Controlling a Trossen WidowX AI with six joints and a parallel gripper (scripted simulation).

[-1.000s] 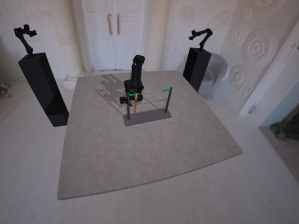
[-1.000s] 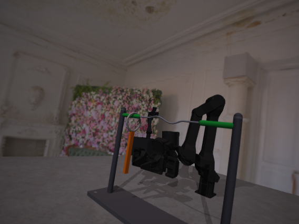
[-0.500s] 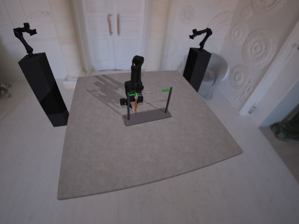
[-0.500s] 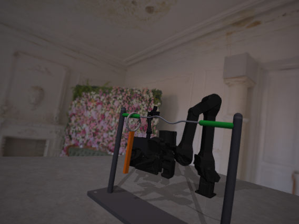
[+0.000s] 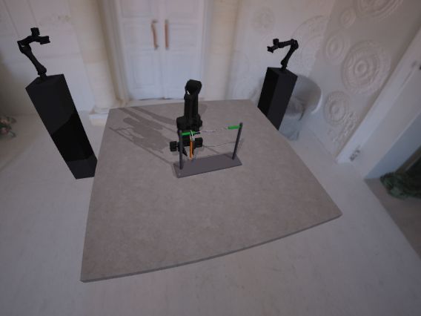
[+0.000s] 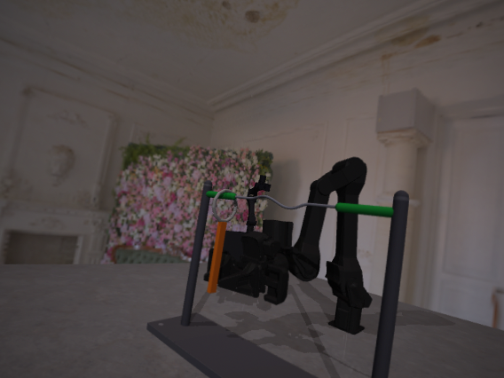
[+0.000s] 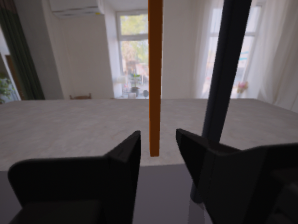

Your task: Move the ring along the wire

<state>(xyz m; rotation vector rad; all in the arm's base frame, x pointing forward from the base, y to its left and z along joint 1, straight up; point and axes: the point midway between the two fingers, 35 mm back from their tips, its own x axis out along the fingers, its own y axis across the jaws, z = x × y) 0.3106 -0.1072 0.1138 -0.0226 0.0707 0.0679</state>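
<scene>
The ring hangs on a green part of the wire beside one post. Its orange handle points down. The thin grey wire runs to the other green part at the other post. My gripper is partly open, below the wire. In the wrist view the handle's lower end shows between the fingertips, seemingly ahead of them; exact depth is unclear. No grip shows.
The dark base plate joins both posts on the grey table. In the wrist view the near post stands just right of the handle, behind the right finger. Two other arms stand on black pedestals beyond the table.
</scene>
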